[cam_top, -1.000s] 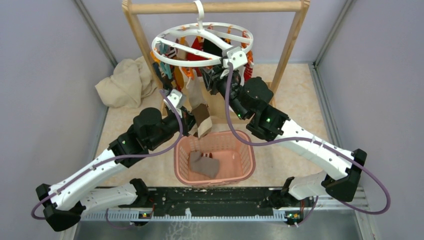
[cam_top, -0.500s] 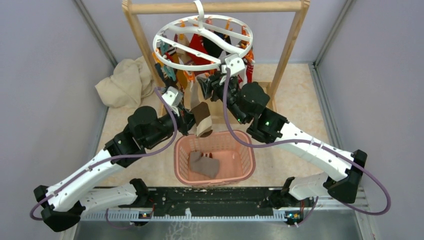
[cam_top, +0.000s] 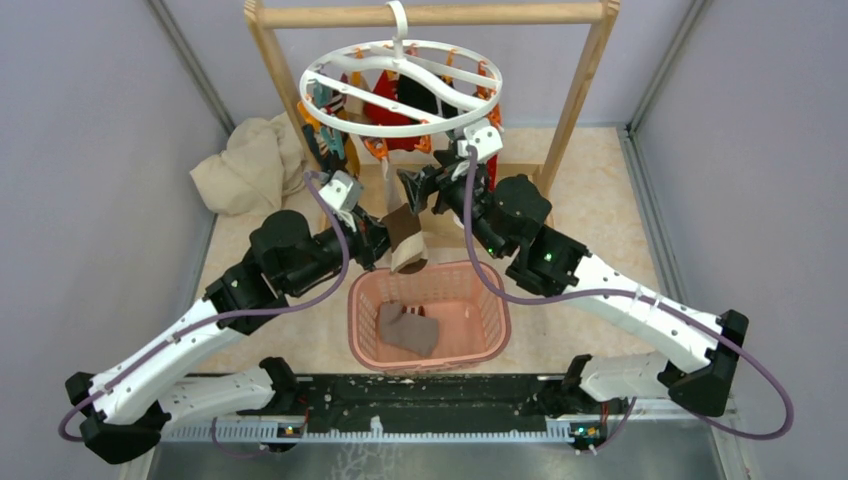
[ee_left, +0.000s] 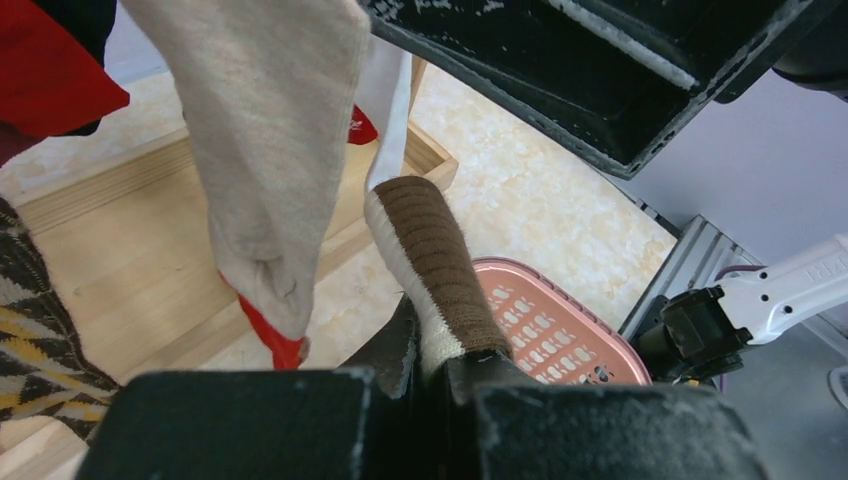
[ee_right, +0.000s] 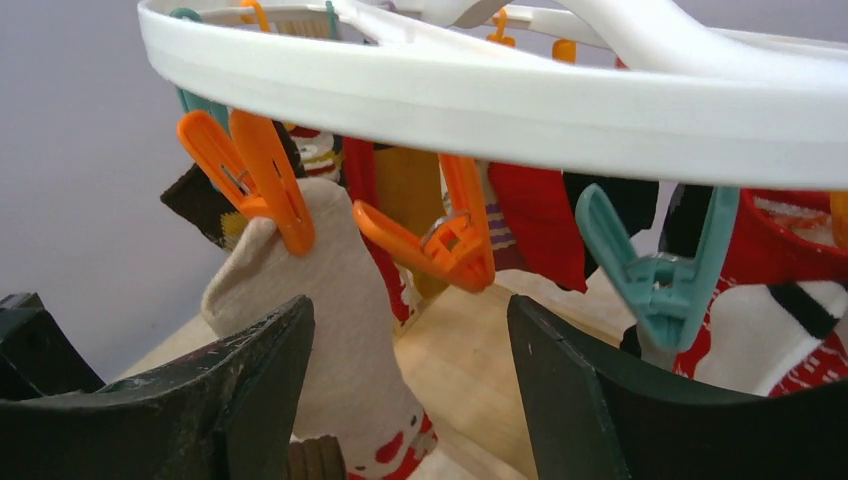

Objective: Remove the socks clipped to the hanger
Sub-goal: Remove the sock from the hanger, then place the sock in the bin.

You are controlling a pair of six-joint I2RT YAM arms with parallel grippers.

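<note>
The left end effector (ee_left: 430, 385) is clamped on a brown sock (ee_left: 430, 260) that looks free of any clip, held just above the far rim of the basket (cam_top: 503, 318). To finish well, it should carry the sock nearer the basket's middle and let go only there, so nothing catches the rim.

The right end effector (ee_right: 408, 310) is spread wide under the hanger (ee_right: 500, 110), beside a beige sock (ee_right: 340, 300) pinched by an orange clip (ee_right: 270, 180). It should close on the fabric below the clip and pull straight down, since the hanger will probably swing on its hook.

Many socks (cam_top: 385, 100) hang crowded under the ring. The two end effectors are near each other, and wooden posts (cam_top: 578, 90) flank the hanger. The open room lies toward the arms, over the basket.
</note>
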